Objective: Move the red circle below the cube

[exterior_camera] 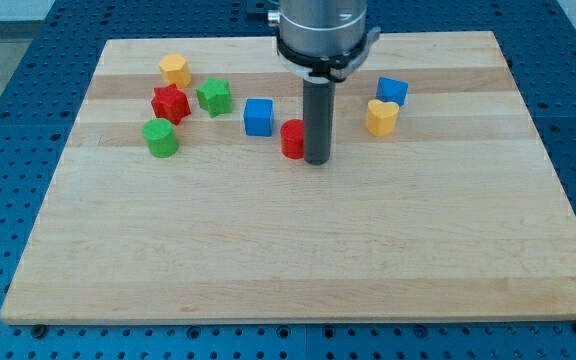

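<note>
The red circle point(292, 138) lies on the wooden board, just right of the blue cube point(258, 116) and a little lower in the view. My tip point(316, 160) stands touching or almost touching the red circle's right side, and the rod hides part of that side. The blue cube sits left of the rod, apart from it.
At the view's upper left are a yellow hexagon point(175, 70), a red star point(169, 103), a green star point(214, 96) and a green cylinder point(160, 138). Right of the rod are a yellow heart point(381, 117) and a second blue block point(392, 92). The board's edge point(298, 318) runs along the bottom.
</note>
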You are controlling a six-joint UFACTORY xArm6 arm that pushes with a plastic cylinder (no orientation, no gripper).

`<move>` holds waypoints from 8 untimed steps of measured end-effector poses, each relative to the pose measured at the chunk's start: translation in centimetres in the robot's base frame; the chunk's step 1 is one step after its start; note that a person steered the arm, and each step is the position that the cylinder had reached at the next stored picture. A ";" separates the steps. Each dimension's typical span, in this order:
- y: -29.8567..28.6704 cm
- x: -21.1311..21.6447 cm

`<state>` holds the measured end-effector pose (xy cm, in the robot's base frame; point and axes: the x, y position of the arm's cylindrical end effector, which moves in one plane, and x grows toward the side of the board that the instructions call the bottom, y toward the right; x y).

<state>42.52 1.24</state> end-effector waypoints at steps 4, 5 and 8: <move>5.3 -3.4; 4.2 -3.5; -0.4 -3.4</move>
<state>39.11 0.87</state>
